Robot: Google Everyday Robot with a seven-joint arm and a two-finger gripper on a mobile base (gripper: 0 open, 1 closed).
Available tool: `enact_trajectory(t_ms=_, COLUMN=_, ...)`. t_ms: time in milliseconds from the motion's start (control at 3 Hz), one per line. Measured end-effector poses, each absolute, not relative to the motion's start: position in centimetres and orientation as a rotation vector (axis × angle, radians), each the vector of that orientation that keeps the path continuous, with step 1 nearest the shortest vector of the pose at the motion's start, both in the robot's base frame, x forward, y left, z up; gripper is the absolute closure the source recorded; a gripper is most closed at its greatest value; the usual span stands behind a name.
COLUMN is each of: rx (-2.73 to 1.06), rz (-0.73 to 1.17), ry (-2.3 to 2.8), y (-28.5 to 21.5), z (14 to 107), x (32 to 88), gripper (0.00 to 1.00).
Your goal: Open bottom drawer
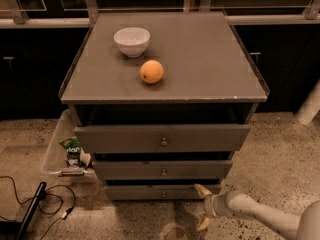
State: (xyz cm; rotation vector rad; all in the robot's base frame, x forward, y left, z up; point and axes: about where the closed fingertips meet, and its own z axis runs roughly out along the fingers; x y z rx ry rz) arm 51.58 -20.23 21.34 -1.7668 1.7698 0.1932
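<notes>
Low down, tool (201,207) (fingers apart) beside bottom drawer (140,192).

The tool (202,207) is set at the right end of the bottom drawer (150,193), whose interior is hidden; contact between its upper finger (201,190) and the front cannot be judged. Behind the tool, the arm (260,213) is cut off by the right and lower edges. Far left of it, the packet (73,146) bears print that cannot be read.

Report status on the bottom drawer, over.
End effector open, low near the floor, at the right end of the bottom drawer. Knob not gripped. Cable on the floor, left, off the path.
</notes>
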Motion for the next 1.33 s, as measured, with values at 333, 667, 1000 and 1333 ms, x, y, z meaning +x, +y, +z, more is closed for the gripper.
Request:
enact_trajectory(t_ms=333, rx=-1.816, rz=0.08, ry=1.677, y=-20.8, z=21.4, x=54.4, gripper=0.0)
enact_trajectory(t_ms=667, rx=-1.826, rz=0.087, ry=1.673, y=-20.2, z=20.8, x=54.9, gripper=0.0)
enact_trajectory(t_ms=1000, rx=-1.839, rz=0.156, ry=1.701, y=-19.4, z=18.2, x=55.7, gripper=0.0)
enact_trajectory(t_ms=1333, rx=-1.842, rz=0.205, ry=1.731, y=-19.4, z=16.4, x=56.9, gripper=0.0)
